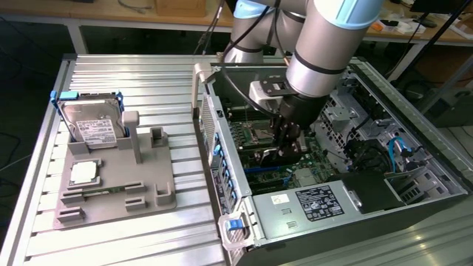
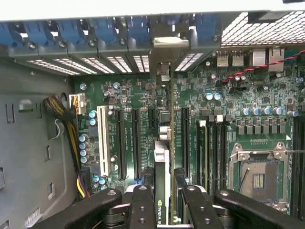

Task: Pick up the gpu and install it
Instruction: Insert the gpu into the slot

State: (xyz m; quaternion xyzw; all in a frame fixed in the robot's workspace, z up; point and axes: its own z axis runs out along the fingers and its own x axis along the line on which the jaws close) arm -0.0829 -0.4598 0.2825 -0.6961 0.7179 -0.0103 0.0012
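Pincer (image 2: 165, 196) clamps the gpu (image 2: 162, 164) edge-on, over the motherboard (image 2: 224, 124) slots.

gpu (image 2: 162, 148): edge-on, face n/v | claw (image 2: 162, 186): base cut by pic edge

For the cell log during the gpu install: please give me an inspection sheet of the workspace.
Surface: slatted metal table carrying a grey fixture and an open PC case.
Job's things: gpu held edge-on over the motherboard slots; whether it is seated cannot be told.
Clutter: hard drive upright in the fixture; a flat chip on it.
Grippers: tool shut on the gpu, inside the case.
Cables: yellow-black bundle; red-black wires; blue cables.
Surroundings: wooden benches behind.
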